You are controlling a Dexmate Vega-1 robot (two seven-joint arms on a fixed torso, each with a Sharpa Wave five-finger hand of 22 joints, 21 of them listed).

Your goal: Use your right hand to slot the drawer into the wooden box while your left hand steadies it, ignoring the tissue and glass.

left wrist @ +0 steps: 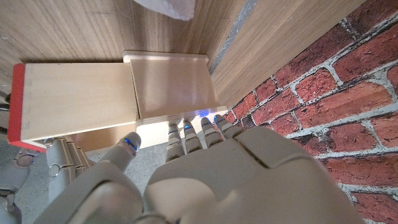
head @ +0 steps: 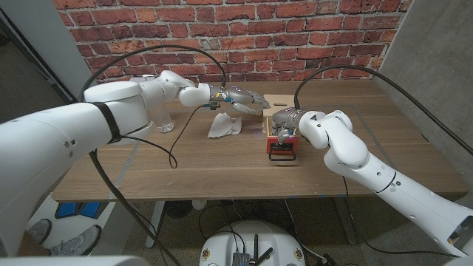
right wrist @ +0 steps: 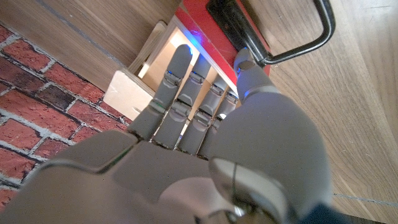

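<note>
While the drawer (head: 282,147) sits partly pushed into the wooden box (head: 275,104) a little right of the desk's (head: 185,170) centre, two other things crowd the box's 9 o'clock side: a crumpled white tissue (head: 223,126) just beside it and, farther out toward 9 o'clock, a clear glass (head: 164,118) half hidden behind the left forearm. The left hand (head: 240,99) reaches over the tissue, its fingers (left wrist: 186,134) extended and spread at the box's far end near the wall; whether they touch the wood cannot be told, and it grips nothing. The right hand (head: 284,121) lies over the drawer, its fingers (right wrist: 186,87) reaching down inside it and its thumb beside the black wire handle (right wrist: 305,40) on the red front (head: 281,142); whether it presses or merely rests cannot be told. From the left wrist view, the drawer's pale body (left wrist: 74,99) stands well out of the box's (left wrist: 174,87) mouth.

At 12 o'clock the brick wall (head: 244,37) rises close behind the box. Bare desk lies open toward 6 o'clock and 3 o'clock, with a black cable (head: 159,144) trailing across the 8 o'clock area.
</note>
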